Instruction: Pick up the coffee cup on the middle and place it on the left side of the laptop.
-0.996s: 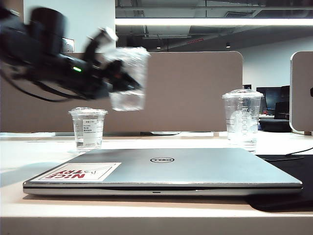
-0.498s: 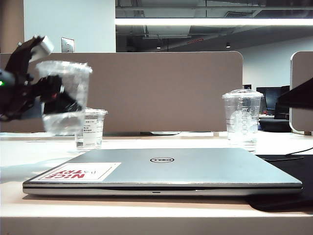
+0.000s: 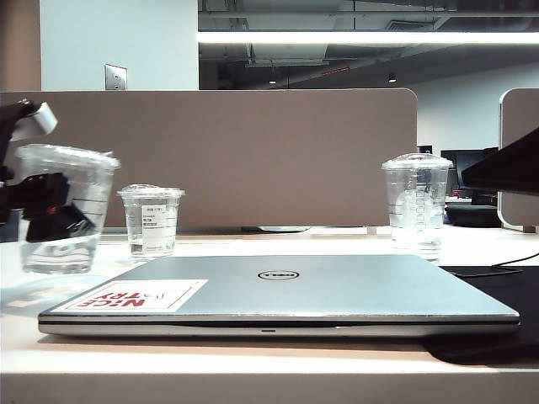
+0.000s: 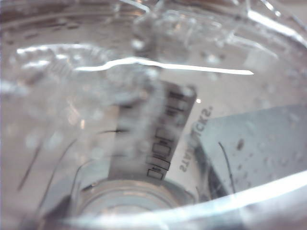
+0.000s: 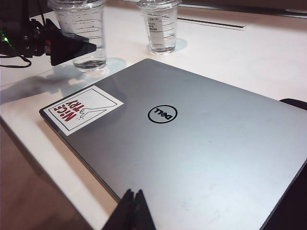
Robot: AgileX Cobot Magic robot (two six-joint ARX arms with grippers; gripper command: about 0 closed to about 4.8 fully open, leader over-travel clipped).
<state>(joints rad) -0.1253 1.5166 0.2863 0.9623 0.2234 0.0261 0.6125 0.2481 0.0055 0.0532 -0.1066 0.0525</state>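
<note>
Clear plastic coffee cup (image 3: 63, 209) hangs gripped in the left hand (image 3: 52, 220), left of the silver laptop (image 3: 286, 290), close above the counter (image 3: 253, 362). Setting down and release remain. Right hand (image 5: 133, 199) hovers closed over the laptop.

At the frame's far left I see my left gripper (image 3: 52, 215) clasping the coffee cup (image 3: 66, 208), just left of the laptop (image 3: 286, 295). Behind stand a small labelled cup (image 3: 152, 220) and, right, a dome-lidded cup (image 3: 417, 204).
</note>
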